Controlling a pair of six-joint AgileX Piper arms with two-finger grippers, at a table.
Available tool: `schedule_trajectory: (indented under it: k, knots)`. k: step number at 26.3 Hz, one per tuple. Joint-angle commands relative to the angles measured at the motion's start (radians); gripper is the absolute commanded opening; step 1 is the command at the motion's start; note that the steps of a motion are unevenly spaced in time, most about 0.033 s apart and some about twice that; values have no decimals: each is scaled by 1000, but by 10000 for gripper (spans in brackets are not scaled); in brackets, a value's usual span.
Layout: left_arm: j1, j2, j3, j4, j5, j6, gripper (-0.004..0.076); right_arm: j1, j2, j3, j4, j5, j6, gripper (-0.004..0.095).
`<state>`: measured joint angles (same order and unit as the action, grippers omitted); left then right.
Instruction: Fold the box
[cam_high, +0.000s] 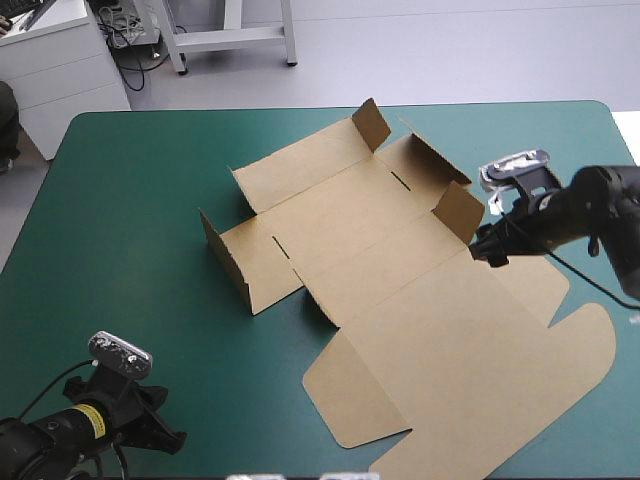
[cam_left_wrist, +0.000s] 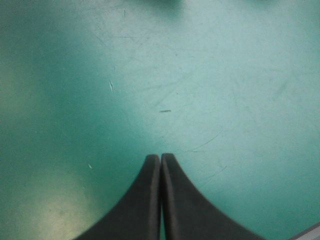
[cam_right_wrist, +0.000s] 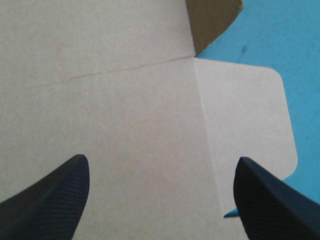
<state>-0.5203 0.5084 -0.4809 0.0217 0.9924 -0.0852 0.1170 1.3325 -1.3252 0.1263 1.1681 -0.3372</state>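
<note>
The box (cam_high: 400, 300) lies near the middle of the table (cam_high: 120, 200) and is mostly a flat sheet, so the folding looks barely begun. Only a few small pieces stand up: a side wall (cam_high: 225, 262) on the box's left edge and short tabs (cam_high: 371, 124) at its far and right corners. The broad lid panel (cam_high: 470, 370) on the box's near-right side lies flat, and so does the rounded flap (cam_right_wrist: 245, 120) beside it. By my judgement, what is left is to raise the long walls, tuck the tabs in and lock them (most of the work). The right gripper (cam_right_wrist: 161, 161) hovers over the box's right edge, fingers wide apart, holding nothing. The left gripper (cam_left_wrist: 160, 159) sits well apart from the box's near-left side over bare cover, fingers pressed together on nothing.
</note>
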Motion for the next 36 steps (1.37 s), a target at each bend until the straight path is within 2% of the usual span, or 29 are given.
schedule_trajectory:
  k: [1,7,14,21,29,32,34,36]
  knots:
    - [-2,7,-34,5,-47,1,-32,-3,99,-160,5,-3,-16,734]
    - [-2,7,-34,11,-48,1,-32,-3,334,-397,5,79,-24,734]
    - [-2,7,-34,23,-56,1,-32,-3,536,-547,19,77,-58,734]
    - [-2,7,-30,27,-72,1,-32,-3,665,-579,11,42,-97,734]
    - [-2,7,-30,30,-74,1,-32,-3,692,-584,16,-12,-120,734]
    - [-2,7,-30,30,-74,1,-32,-3,693,-585,25,-12,-120,667]
    - [-2,7,-30,30,-74,1,-32,-3,695,-585,28,-12,-120,566]
    - [-2,7,-30,30,-74,1,-32,-3,700,-585,31,-10,-120,418]
